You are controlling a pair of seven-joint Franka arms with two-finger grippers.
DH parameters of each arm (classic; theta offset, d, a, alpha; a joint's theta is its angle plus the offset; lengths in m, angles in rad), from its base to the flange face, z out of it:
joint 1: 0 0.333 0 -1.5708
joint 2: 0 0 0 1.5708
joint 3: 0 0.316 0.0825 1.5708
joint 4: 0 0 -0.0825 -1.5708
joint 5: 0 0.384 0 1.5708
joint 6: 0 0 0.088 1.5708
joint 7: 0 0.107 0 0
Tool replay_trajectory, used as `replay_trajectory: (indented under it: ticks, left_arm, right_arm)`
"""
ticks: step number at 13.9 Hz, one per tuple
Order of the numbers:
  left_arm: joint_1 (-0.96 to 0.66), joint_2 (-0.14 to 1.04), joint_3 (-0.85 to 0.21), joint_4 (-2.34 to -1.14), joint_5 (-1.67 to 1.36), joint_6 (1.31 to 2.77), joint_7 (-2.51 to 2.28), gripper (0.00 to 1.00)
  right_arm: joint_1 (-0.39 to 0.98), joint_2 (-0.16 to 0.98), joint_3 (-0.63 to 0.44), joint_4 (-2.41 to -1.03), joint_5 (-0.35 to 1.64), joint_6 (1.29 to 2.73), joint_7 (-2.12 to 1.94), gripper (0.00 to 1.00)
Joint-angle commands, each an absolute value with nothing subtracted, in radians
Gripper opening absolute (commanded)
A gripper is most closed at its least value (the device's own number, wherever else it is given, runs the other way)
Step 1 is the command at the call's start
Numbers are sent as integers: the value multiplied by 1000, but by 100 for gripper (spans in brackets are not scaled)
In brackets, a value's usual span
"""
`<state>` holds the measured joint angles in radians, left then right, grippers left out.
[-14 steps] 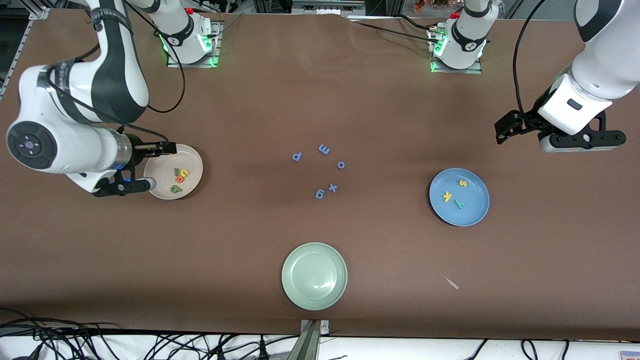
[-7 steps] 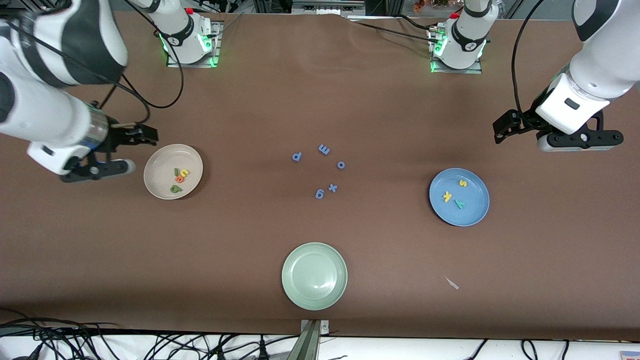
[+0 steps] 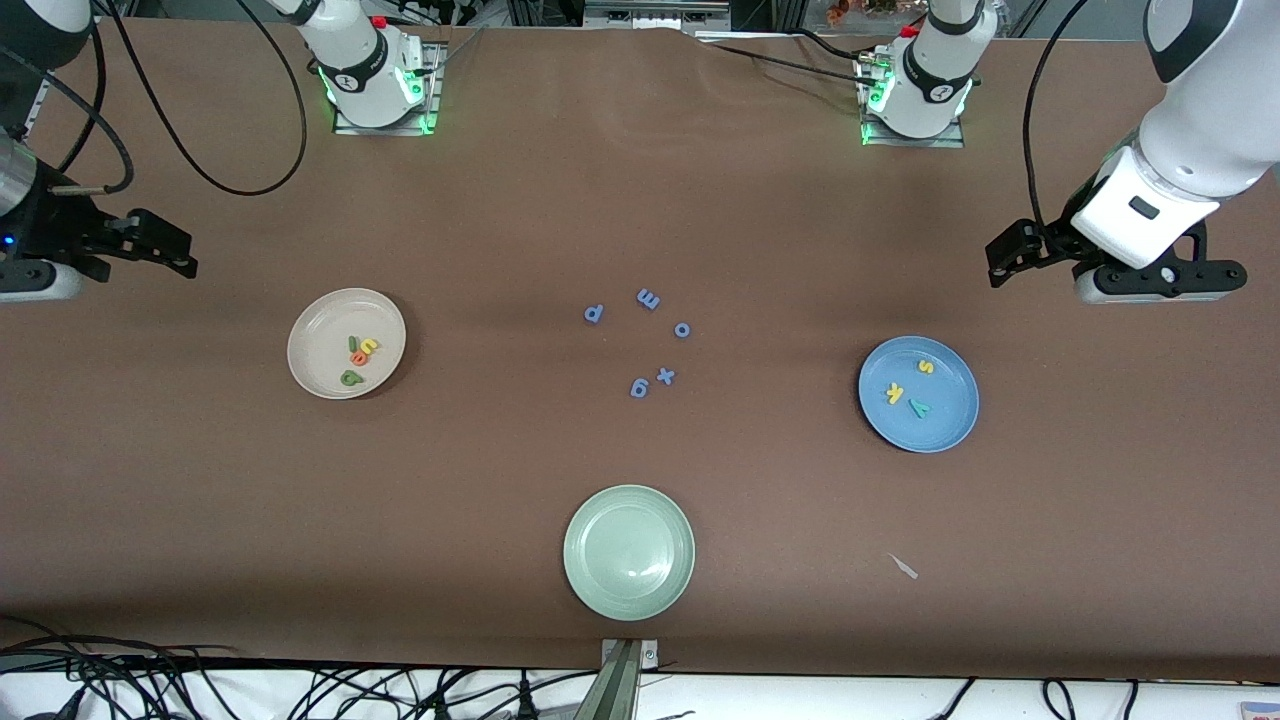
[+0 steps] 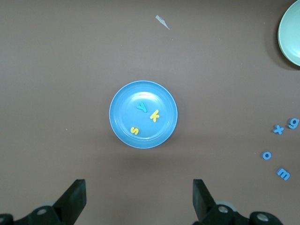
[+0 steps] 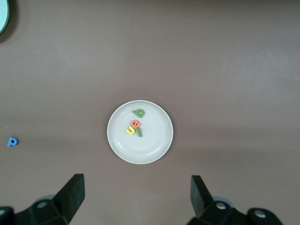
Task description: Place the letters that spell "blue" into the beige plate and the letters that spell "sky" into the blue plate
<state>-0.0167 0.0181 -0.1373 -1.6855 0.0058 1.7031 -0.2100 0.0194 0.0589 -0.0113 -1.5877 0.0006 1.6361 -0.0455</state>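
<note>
Three round shallow plates: one cream-beige (image 3: 320, 330), one medium-blue (image 3: 950, 425), one pale green (image 3: 629, 552). Twelve small foam letters: four in the beige plate (image 3: 357, 355), three in the blue (image 3: 908, 391), five periwinkle-blue loose on the brown table (image 3: 645, 340).

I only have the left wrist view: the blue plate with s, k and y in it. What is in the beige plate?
Observer: The round cream-beige plate holds four foam letters: green b, green l, yellow u, orange e.
Operator: And the right tool?
Observer: The right tool is open and holds nothing, up over the table at the right arm's end.
Operator: I count four loose blue letters.
Observer: There is a fifth: a periwinkle foam p, farther from the front camera than the periwinkle g.
</note>
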Motion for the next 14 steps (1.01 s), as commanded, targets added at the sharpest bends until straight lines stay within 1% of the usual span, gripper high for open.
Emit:
replay_trajectory:
  ticks: [1,8,14]
  left_arm:
    - [-18,3,-140,-1695,34,1700,-198,100]
    - [-17,3,-140,-1695,34,1700,-196,100]
    - [-15,3,-140,-1695,32,1700,-196,100]
  right_arm:
    - [-21,40,20,-1618,-2,1652,-46,100]
    - [-28,80,20,-1594,-6,1631,-43,100]
    - [-26,80,21,-1594,-2,1612,-40,100]
